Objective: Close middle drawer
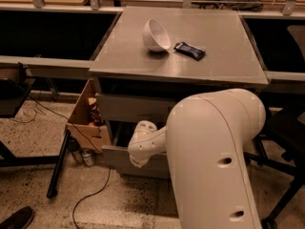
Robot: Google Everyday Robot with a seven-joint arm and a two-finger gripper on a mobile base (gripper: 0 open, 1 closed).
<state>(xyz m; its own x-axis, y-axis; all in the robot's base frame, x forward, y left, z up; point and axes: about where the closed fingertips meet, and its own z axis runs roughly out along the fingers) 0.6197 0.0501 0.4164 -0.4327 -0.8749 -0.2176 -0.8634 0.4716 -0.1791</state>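
The grey cabinet (pixel 224 70) has its uppermost grey drawer front (pixel 128 109) flush under the top. The middle drawer (pixel 114 157) below it stands pulled out toward me, its plain grey front forward of the cabinet. My white arm (pixel 214 161) reaches in from the right and covers most of the drawer. My gripper (pixel 139 149) is at the end of the arm, right at the drawer's front edge, over its top. The inside of the drawer and the lowest drawer front are partly hidden by the arm.
A white bowl (pixel 156 35) lies tipped on the cabinet top beside a black packet (pixel 189 50). An open cardboard box (pixel 86 123) with bottles stands left of the cabinet, with cans (pixel 86 156), a black stand leg (pixel 58 163) and a cable on the floor.
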